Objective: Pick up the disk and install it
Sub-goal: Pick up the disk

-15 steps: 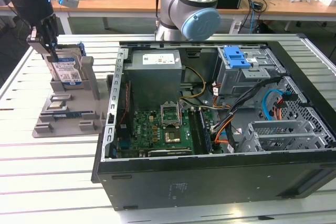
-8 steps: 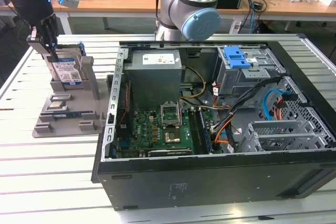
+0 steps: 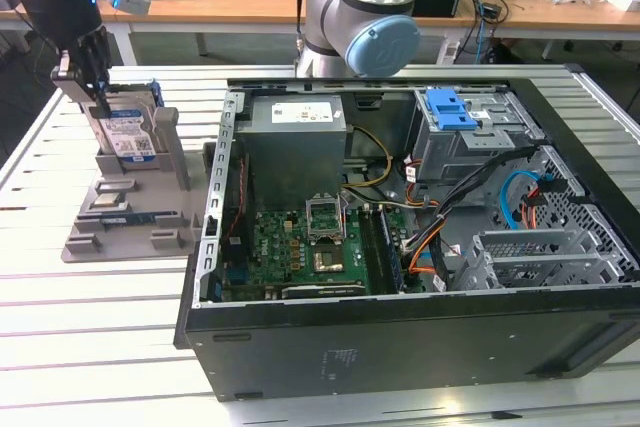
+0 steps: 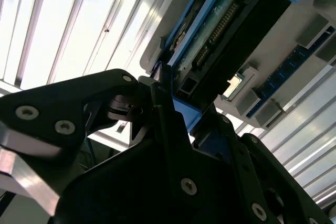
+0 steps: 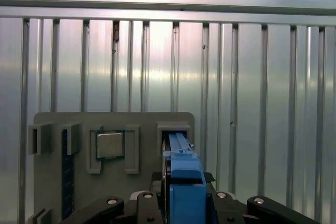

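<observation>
Closest, in the second wrist view: gripper (image 4: 181, 100) pinched narrow on the blue rail of the disk (image 4: 220, 30), connector edge exposed. In the first wrist view, a processor chip (image 5: 110, 145) pocketed in the same grey holder (image 5: 142, 121). In the exterior view, disk upright in that holder, label showing. Beyond, toward the exterior view's right, the open computer case (image 3: 400, 347).

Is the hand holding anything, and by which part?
The hand appears clamped on the silver metal hard drive with blue plastic side rails, by its top edge; it stands in the grey plastic holder.
</observation>
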You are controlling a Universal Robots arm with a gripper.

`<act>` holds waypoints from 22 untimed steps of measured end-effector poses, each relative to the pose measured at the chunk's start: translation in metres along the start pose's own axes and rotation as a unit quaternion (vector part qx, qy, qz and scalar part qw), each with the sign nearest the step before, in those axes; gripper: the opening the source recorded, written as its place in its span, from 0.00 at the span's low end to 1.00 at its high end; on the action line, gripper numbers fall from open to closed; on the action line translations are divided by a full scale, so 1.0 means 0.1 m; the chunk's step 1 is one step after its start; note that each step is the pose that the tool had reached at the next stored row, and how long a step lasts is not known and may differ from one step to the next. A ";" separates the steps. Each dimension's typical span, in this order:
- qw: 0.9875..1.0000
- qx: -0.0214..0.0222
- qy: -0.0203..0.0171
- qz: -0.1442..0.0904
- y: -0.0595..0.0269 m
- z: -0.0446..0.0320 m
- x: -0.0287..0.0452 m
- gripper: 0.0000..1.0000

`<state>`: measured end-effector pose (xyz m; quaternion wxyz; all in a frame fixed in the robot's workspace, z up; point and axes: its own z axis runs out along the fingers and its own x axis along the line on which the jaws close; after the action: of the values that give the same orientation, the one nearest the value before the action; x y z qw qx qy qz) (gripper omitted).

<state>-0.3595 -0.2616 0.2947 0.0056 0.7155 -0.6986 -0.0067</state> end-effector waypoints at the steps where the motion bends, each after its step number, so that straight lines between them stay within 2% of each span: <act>1: 1.000 0.000 0.000 0.000 0.000 -0.013 -0.001 0.37; 7: 1.000 0.000 0.000 0.000 0.002 -0.123 -0.011 0.37; 11: 1.000 0.000 0.000 0.000 0.003 -0.223 -0.022 0.37; 22: 1.000 0.000 0.000 0.000 0.006 -0.390 -0.040 0.37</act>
<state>-0.3595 -0.2577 0.3337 0.0057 0.7154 -0.6986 -0.0067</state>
